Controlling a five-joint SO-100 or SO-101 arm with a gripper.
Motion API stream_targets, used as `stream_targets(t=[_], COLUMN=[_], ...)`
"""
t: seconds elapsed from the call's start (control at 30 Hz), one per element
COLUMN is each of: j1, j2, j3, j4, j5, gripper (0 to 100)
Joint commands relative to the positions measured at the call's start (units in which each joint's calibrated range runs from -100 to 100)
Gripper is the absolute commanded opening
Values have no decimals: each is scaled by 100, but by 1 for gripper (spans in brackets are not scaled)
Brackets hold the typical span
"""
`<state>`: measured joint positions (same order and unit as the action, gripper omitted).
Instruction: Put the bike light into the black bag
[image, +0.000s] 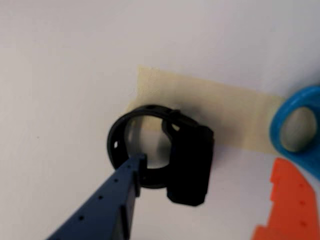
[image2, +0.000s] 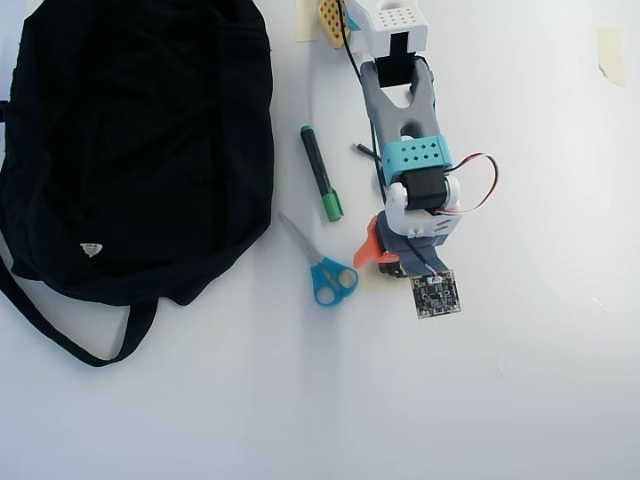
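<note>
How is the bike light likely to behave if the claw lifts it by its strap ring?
The bike light looks small, so probably light. Its ring strap looks thin and rubbery, so it may flex. With the block hanging off one side, it would likely dangle and swing.

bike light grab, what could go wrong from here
1. In the wrist view the blue finger sits at the strap ring of the bike light, not its body; a pinch on the floppy ring could let the light swing or slip out.
2. The scissors lie close beside it and could get nudged.
3. The black bag lies floppy; its open mouth shows.
</note>
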<state>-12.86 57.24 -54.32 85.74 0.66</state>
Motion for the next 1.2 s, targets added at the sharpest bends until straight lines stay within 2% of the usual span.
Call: stream_targets(t=[0.0,1.17], j1=[-38,-53], j2=[-90,135], j3=[-120,-165], j4=[-73,-73], j5=[-13,39], gripper=[32,32])
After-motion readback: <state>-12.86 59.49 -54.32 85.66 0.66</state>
